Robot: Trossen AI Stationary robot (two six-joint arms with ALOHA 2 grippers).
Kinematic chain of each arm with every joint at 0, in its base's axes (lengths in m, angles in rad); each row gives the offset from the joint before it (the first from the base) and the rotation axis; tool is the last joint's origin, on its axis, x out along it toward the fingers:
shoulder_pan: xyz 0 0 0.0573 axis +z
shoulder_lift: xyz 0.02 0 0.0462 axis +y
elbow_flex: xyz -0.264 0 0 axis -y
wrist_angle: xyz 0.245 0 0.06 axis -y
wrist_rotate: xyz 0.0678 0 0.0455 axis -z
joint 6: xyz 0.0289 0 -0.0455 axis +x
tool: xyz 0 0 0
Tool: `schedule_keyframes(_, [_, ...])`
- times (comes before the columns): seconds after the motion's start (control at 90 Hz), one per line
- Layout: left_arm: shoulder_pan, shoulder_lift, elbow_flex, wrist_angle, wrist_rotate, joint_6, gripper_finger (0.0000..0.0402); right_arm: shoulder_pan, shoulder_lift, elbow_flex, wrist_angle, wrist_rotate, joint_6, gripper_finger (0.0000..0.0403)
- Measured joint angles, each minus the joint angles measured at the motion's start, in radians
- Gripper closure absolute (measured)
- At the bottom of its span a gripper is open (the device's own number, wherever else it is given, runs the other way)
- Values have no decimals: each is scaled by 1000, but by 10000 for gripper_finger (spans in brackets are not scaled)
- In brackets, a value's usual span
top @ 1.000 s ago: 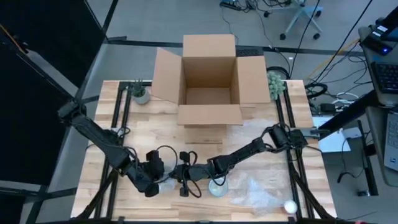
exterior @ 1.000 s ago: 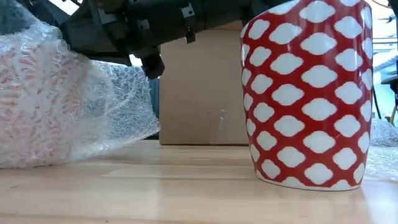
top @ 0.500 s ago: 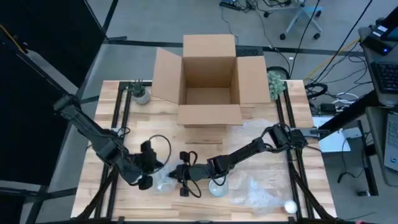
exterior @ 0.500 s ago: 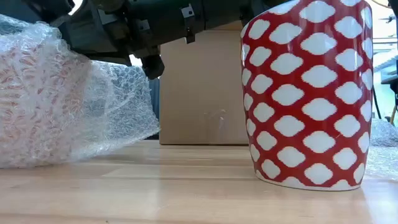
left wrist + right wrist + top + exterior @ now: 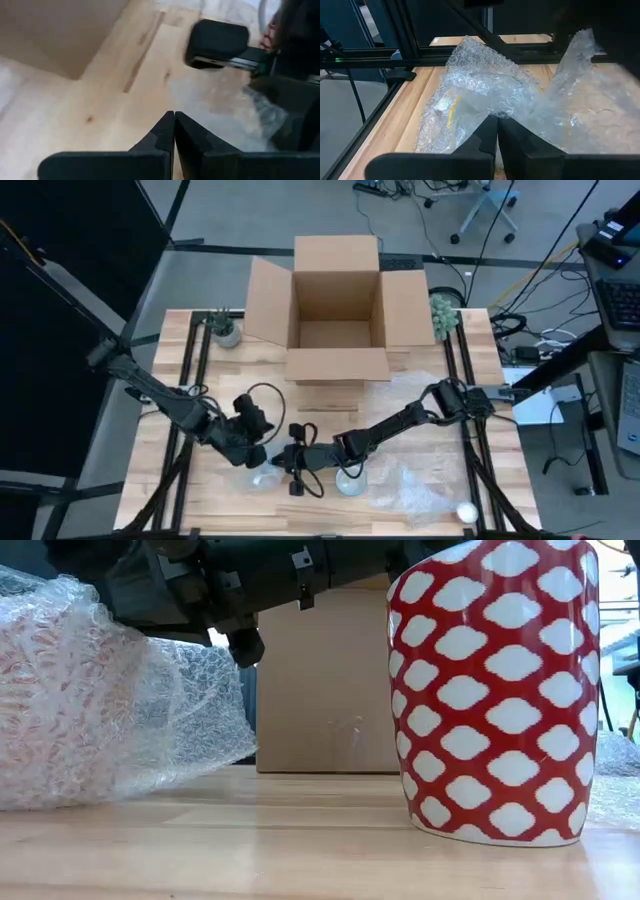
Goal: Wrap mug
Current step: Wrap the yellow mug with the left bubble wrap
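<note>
The cardboard box (image 5: 337, 308) stands open at the far side of the bench (image 5: 420, 415). Nearer than the box, the right claw (image 5: 496, 131) pinches bubble wrap (image 5: 485, 95) over a mug (image 5: 50, 680), beside an unwrapped red-and-white mug (image 5: 497, 690). The left claw (image 5: 174, 131), pressed together empty, hovers just beside the wrapped one.

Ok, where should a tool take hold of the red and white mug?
Probably its rim, from straight above: the red and white mug stands upright with its mouth open upward, no handle shows, and its body looks wide for a side pinch. One finger inside, one outside.
</note>
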Motion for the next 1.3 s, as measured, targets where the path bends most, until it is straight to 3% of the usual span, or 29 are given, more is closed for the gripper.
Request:
schedule_keyframes(0.189, [-17, 39, 0, 79, 141, 33, 402, 1, 0, 0, 0, 1, 0, 403])
schedule_keyframes(0.767, [-118, 47, 0, 13, 156, -43, 402, 5, -13, -1, -9, -1, -24, 403])
schedule_keyframes(1.3, [-117, 190, 5, 54, 167, -43, 402, 11, -61, -3, -92, 7, -18, 403])
